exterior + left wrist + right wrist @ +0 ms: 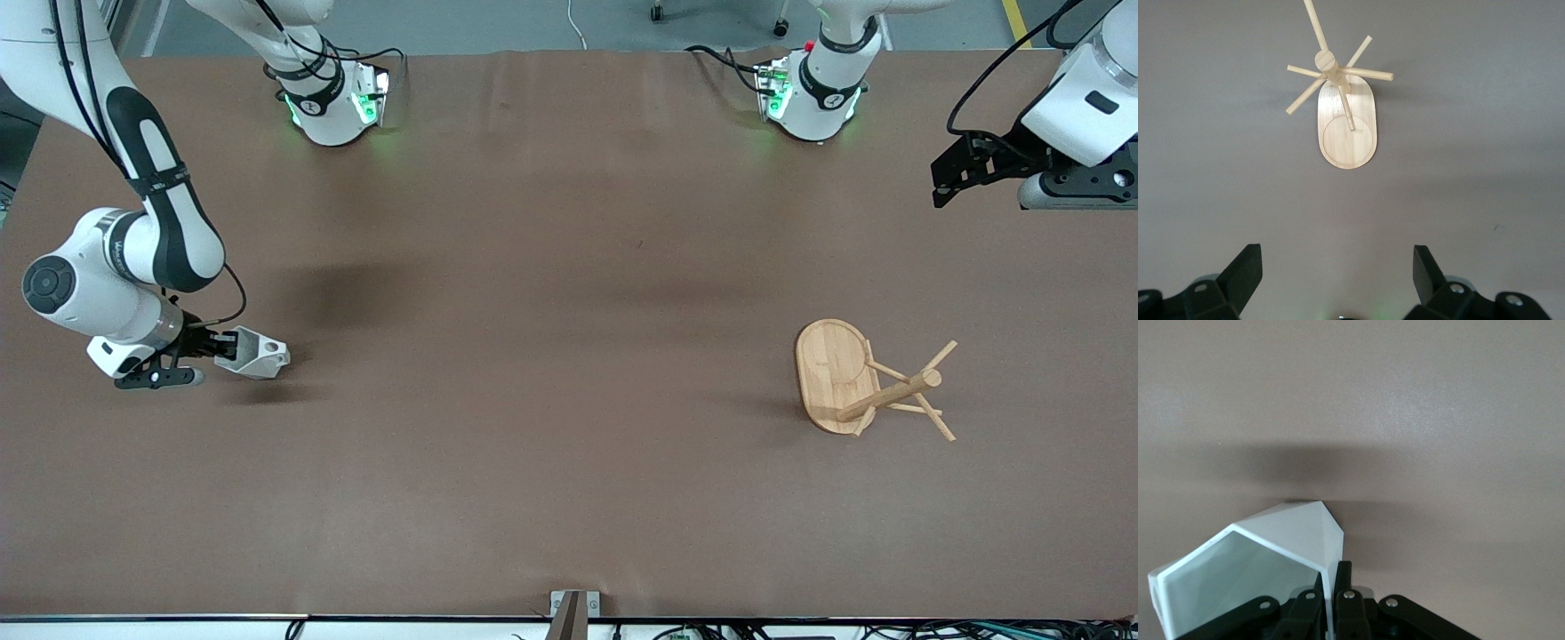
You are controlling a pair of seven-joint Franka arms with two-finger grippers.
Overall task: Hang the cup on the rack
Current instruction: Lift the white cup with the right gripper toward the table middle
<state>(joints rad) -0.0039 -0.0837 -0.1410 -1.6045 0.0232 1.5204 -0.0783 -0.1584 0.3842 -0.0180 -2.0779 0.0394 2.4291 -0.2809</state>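
The white faceted cup (255, 354) lies on its side low at the right arm's end of the table, its open mouth toward the right wrist. My right gripper (216, 345) is shut on the cup's wall at the rim, one finger inside and one outside. In the right wrist view the cup (1251, 567) fills the corner by the right gripper (1333, 577). The bamboo rack (853, 380) stands toward the left arm's end, with its pegs spread around the post. My left gripper (944, 180) hangs open and bare above the table near the left arm's base. The left wrist view shows the rack (1345, 113) ahead of the left gripper (1338, 267).
Brown table covering (551, 356) stretches between the cup and the rack. The two arm bases (333, 98) stand along the table edge farthest from the front camera. A small metal bracket (573, 609) sits at the table's edge nearest the front camera.
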